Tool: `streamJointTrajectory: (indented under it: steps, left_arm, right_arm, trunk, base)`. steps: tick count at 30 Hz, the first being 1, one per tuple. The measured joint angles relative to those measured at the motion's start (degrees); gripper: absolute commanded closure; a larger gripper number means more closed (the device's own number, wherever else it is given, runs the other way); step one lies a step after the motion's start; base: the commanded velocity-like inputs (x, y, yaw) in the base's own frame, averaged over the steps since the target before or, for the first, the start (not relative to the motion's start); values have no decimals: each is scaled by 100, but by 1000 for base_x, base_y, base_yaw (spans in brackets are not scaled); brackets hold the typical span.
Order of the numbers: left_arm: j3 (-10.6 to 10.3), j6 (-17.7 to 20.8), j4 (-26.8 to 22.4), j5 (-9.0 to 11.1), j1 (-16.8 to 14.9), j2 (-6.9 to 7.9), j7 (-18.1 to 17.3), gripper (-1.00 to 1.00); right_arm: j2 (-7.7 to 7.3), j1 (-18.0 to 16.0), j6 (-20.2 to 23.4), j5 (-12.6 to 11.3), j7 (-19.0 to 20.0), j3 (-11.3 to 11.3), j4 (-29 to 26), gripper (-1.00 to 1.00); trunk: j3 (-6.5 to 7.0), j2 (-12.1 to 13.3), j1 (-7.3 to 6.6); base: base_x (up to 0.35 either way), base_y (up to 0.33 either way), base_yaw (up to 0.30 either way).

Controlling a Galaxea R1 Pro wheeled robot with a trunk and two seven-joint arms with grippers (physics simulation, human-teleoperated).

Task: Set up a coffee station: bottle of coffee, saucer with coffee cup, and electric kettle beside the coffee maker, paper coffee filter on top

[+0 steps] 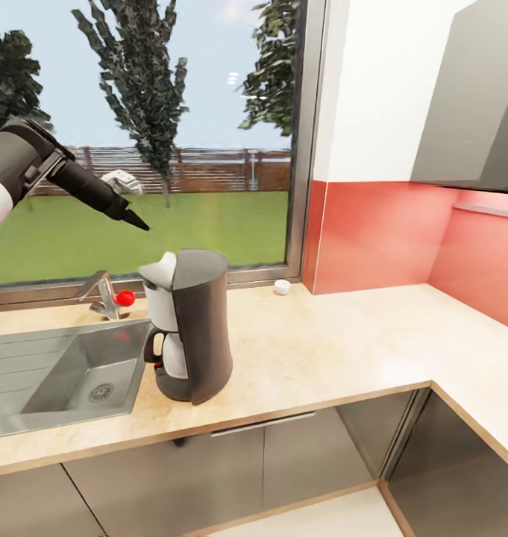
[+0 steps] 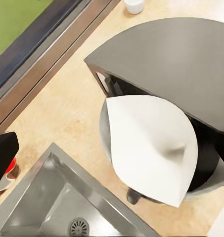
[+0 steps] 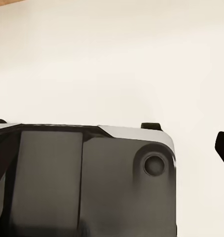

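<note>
The coffee maker (image 1: 188, 324) stands on the kitchen countertop (image 1: 321, 350), just to the right of the inset sink (image 1: 56, 377), its curved dark back turned toward the open worktop and its white front parts and small carafe (image 1: 171, 356) facing the sink. From my head view I see a paper coffee filter (image 1: 162, 270) resting on its top at the front; my left wrist view confirms it, looking down on the white filter (image 2: 151, 145) lying across the round top opening of the machine (image 2: 181, 69), one edge overhanging toward the sink (image 2: 57, 207).

My left arm reaches out above the sink and faucet (image 1: 104, 294), with the left gripper (image 1: 130, 216) in the air up and to the left of the coffee maker, apart from it and holding nothing that I can see. Its fingers are spread wide: one dark fingertip (image 2: 3, 155) shows at each side edge of the wrist picture.

A small white cup (image 1: 282, 287) sits at the back of the counter near the window frame, well apart from the machine.

My right wrist view looks at a dark robot body part (image 3: 87, 180) against a pale surface; one dark fingertip (image 3: 223, 148) shows at the edge, and I cannot tell that gripper's state.
</note>
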Motion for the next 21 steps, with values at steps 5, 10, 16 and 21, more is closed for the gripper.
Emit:
streamJointTrajectory:
  steps: [5,10,16,21]
  left_arm:
    - [-3,0,-1,53,1,-2,1,-100]
    - [-3,1,-2,59,8,-1,1,-100]
    - [-3,1,4,59,13,1,1,-100]
    - [-3,1,11,59,20,2,1,-100]
  right_arm:
    - [0,0,1,0,0,0,0,-100]
    - [0,0,2,0,0,0,0,-100]
    - [0,0,1,1,0,0,0,-100]
    - [0,0,0,1,0,0,0,-100]
  trunk:
    - [0,1,1]
    - [1,1,2]
    - [1,1,2]
    - [1,1,2]
  base:
    - [-70,-63,189]
    - [-218,-161,27]
    - [-242,-175,3]
    - [-244,-176,0]
